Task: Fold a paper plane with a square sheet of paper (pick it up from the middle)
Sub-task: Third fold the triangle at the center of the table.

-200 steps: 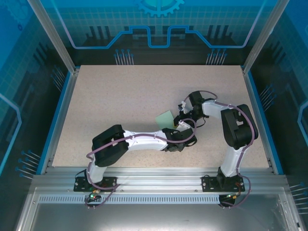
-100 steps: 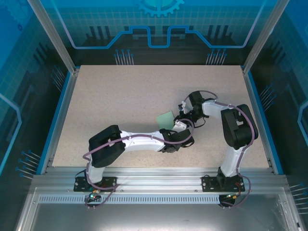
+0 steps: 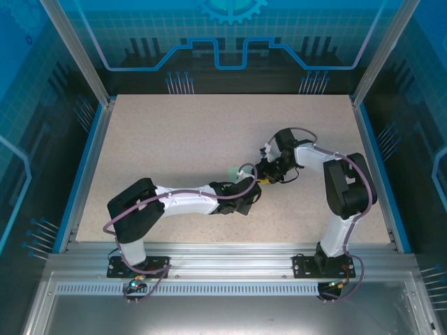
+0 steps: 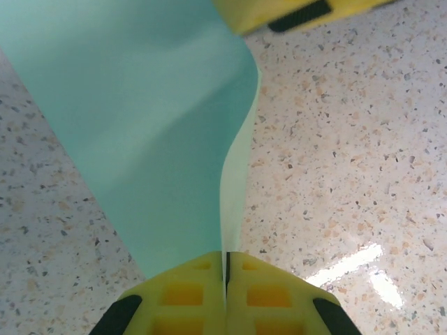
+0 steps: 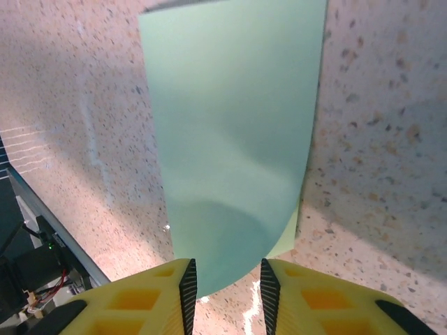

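- left gripper (image 4: 225,262), reaching in from the near-left toward the middle of the table (image 3: 174,132); its yellow fingers (image 4: 183,296) pressed together on the near edge of the square sheet of paper (image 4: 140,139)
- the sheet, bent over on itself, curves away from that pinch above the speckled surface, about midway between the side edges
- right gripper (image 5: 225,269) at the sheet's other end; its fingers (image 5: 140,300) narrowly apart, the paper's end lying in the gap
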Controlling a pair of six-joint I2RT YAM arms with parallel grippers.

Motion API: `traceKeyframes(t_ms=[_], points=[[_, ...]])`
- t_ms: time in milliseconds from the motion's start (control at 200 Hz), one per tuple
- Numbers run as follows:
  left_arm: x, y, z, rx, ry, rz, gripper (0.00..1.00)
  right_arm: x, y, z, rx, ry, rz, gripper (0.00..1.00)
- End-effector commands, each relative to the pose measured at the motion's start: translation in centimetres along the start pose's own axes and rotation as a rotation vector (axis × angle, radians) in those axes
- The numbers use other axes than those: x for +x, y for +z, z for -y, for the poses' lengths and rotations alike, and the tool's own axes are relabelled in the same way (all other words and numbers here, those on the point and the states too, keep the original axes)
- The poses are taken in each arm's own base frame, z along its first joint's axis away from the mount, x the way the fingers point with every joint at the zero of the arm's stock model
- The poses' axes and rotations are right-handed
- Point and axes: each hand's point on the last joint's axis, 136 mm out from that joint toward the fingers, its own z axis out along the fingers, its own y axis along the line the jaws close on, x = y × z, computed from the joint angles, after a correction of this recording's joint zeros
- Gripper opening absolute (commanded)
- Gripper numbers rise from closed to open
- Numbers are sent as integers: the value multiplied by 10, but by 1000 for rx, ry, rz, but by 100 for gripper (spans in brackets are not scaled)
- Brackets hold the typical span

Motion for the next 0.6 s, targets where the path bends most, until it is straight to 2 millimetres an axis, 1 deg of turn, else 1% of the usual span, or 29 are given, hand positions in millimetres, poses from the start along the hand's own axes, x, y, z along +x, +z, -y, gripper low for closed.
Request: traceKeyframes(t_ms=[0,130,260,350,475,595], points=[[-2,-8,17,149,-18,-7,0,-14,-14,-11,16,-34,42,28],[0,-8,11,182,-39,-23,0,-19,0,-21,34,-76,11,22],[0,-9,6,203,-48,-32,0,-29,17,-21,64,-92,-17,19],[1,-9,3,221,-57,-42,0,-32,27,-20,95,-112,-45,17],[1,-9,4,243,-53,-53,0,-27,42,-8,161,-124,-93,16],[0,-8,-1,253,-62,-60,0,-22,50,5,218,-129,-119,15]])
